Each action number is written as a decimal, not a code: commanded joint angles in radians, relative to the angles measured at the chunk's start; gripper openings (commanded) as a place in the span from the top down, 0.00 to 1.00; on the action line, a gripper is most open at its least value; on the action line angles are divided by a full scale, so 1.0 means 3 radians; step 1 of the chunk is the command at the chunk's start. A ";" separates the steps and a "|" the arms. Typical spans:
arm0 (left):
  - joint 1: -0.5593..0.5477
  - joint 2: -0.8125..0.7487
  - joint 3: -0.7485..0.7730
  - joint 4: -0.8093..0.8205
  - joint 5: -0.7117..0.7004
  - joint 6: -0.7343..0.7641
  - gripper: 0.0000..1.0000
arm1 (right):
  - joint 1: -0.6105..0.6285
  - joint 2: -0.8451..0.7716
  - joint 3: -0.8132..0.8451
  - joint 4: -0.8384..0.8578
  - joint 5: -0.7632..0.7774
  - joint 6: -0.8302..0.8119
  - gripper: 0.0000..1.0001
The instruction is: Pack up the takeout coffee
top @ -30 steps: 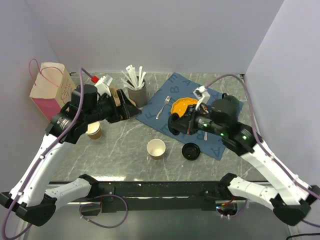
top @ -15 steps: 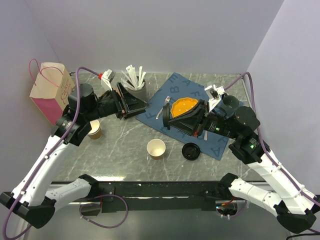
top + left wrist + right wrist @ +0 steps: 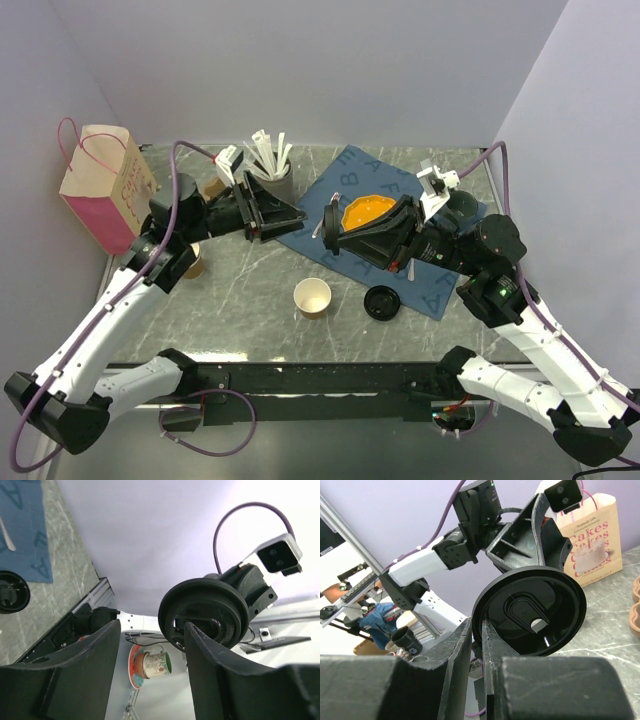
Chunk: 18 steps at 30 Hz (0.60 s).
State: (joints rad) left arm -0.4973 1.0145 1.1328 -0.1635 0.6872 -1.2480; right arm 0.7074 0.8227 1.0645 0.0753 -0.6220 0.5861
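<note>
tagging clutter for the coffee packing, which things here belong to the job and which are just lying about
Job: brown cup, pale cup, loose lid, sip lid pinched in right gripper, left gripper open by it, probably the cakes bag.
Lying about: orange dish, utensil pot, mat.

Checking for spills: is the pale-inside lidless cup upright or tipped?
Upright: the lidless cup shows its round mouth facing up.
</note>
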 commanded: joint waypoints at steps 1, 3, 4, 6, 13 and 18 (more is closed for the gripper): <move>-0.0147 0.0110 0.0043 0.0335 0.0148 -0.0089 0.42 | 0.0025 -0.0017 -0.0005 0.0270 -0.0008 0.0051 0.80; -0.0198 0.0141 0.0039 0.0356 0.0133 -0.0104 0.43 | 0.0025 -0.0022 -0.0005 0.0286 0.0007 0.0056 0.80; -0.0239 0.0146 0.0018 0.0381 0.0128 -0.0125 0.45 | 0.0040 -0.0022 -0.0010 0.0281 0.0018 0.0046 0.80; -0.0275 0.0152 -0.0007 0.0448 0.0108 -0.0171 0.45 | 0.0040 -0.0017 -0.0015 0.0296 0.0023 0.0040 0.80; -0.0357 0.0203 -0.0054 0.0698 0.0148 -0.0309 0.47 | 0.0055 -0.0002 -0.0030 0.0296 0.0043 0.0040 0.80; -0.0383 0.0233 -0.0023 0.0565 0.0138 -0.0202 0.51 | 0.0060 0.0004 -0.0041 0.0306 0.0074 0.0035 0.80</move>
State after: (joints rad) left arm -0.6033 1.0805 1.1107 -0.0288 0.7109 -1.3106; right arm 0.7197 0.8246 1.0588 0.1059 -0.6167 0.6010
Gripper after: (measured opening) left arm 0.510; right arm 0.202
